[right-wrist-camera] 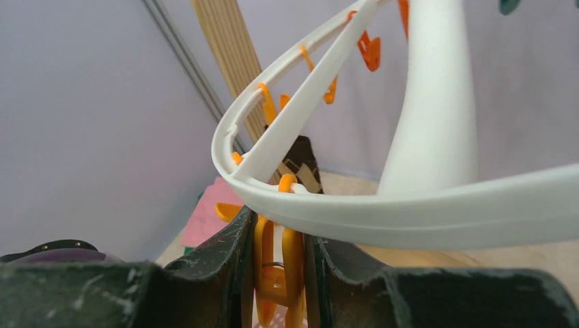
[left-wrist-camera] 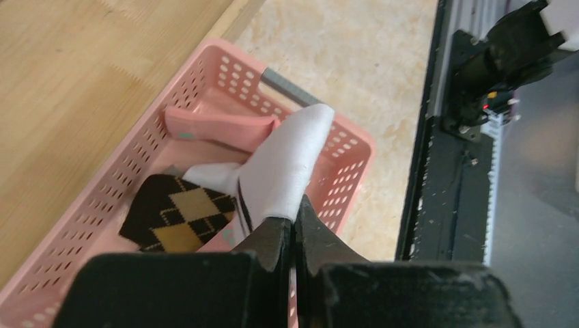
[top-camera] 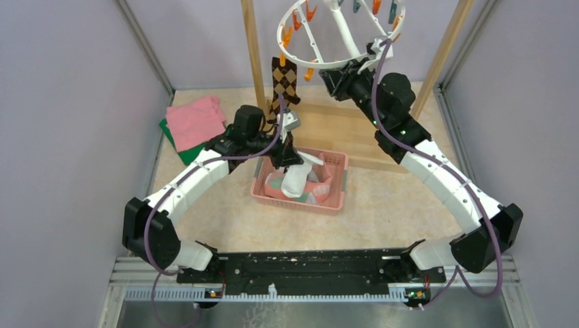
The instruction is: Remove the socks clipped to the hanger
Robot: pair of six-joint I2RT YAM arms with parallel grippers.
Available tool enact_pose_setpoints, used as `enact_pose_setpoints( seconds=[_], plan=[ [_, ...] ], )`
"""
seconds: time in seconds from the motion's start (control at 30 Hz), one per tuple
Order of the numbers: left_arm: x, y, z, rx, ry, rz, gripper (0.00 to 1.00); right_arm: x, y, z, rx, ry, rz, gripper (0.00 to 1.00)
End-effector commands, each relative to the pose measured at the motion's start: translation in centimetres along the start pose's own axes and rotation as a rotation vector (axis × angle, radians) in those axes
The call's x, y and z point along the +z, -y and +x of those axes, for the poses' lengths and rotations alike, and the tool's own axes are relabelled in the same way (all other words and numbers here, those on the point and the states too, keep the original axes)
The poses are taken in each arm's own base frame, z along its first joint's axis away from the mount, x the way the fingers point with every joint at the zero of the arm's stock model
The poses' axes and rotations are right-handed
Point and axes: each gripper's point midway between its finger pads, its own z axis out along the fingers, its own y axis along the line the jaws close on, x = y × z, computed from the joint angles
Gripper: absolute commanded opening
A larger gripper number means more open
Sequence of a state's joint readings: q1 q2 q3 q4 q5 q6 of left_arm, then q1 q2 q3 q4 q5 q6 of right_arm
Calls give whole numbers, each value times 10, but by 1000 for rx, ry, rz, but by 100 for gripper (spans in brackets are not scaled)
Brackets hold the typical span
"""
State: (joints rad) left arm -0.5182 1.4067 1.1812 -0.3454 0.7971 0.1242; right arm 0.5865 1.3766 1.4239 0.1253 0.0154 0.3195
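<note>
The white ring hanger (top-camera: 339, 33) hangs at the top centre with orange and teal clips. One brown-and-tan argyle sock (top-camera: 285, 80) hangs clipped at its left rim and also shows in the right wrist view (right-wrist-camera: 304, 162). My right gripper (top-camera: 326, 74) is shut on an orange clip (right-wrist-camera: 280, 266) under the hanger's rim (right-wrist-camera: 355, 215). My left gripper (top-camera: 290, 158) is shut on a white sock (left-wrist-camera: 287, 160) with a striped cuff, held over the pink basket (left-wrist-camera: 355, 147). In the basket lie an argyle sock (left-wrist-camera: 179, 212) and a pink sock (left-wrist-camera: 218, 126).
Folded pink cloth (top-camera: 196, 119) lies on a green cloth (top-camera: 186, 153) at the back left. Wooden posts (top-camera: 252, 48) (top-camera: 447, 48) stand either side of the hanger on a wooden base (top-camera: 355, 130). Grey walls enclose the table.
</note>
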Motion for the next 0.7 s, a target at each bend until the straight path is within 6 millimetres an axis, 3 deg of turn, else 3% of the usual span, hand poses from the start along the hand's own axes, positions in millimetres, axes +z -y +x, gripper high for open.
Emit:
enact_pose_setpoints(
  seconds=[0.0, 0.13, 0.17, 0.27, 0.3, 0.43, 0.6, 0.67],
  plan=[
    [-3, -12, 22, 96, -72, -60, 0, -20, 14, -38, 20, 97, 42, 12],
    [-8, -29, 46, 180, -121, -144, 10, -29, 21, -41, -4, 89, 64, 16],
    [-9, -32, 49, 196, -129, -163, 22, -32, 23, -42, -10, 85, 72, 17],
    [-14, -39, 53, 225, -150, -206, 92, -37, 29, -46, -20, 83, 93, 24],
    [-16, -39, 51, 241, -154, -214, 98, -39, 32, -47, -25, 84, 103, 28],
    [-31, -33, 30, 257, -146, -247, 99, -46, 46, -51, -39, 78, 159, 52],
    [-54, -18, 13, 281, -160, -256, 99, -59, 66, -55, -58, 87, 230, 68],
    [-62, -15, 11, 275, -162, -267, 99, -65, 69, -47, -70, 69, 229, 77]
  ],
)
